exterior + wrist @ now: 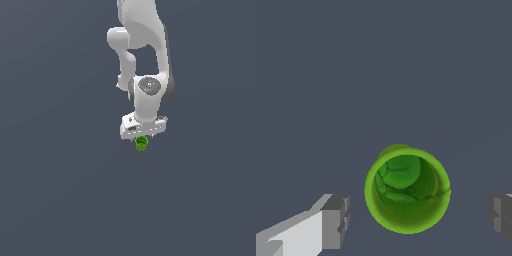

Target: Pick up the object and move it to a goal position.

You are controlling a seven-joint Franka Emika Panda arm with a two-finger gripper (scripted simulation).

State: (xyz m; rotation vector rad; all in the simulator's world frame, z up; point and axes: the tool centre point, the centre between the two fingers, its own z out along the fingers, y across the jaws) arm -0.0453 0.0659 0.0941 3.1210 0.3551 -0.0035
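Pointed straight down at the end of the white arm [145, 60], the gripper [142, 136] is seen in the exterior view directly above the green cup [141, 144], which is placed on the dark grey floor [60, 200] just under the gripper. Its upper part is in view just below the gripper, but contact cannot be judged there, and the fingers are too small to be made out. The cup is stood upright, its long axis vertical and its hollow mouth turned up toward the gripper. In the wrist view, the gripper [418, 220] is shown spread apart, with grey fingertips [336, 220] on either side of the cup [407, 190] and clear gaps left between pads and rim. The cup's interior is looked into from above. The far finger is cut off by the frame edge.
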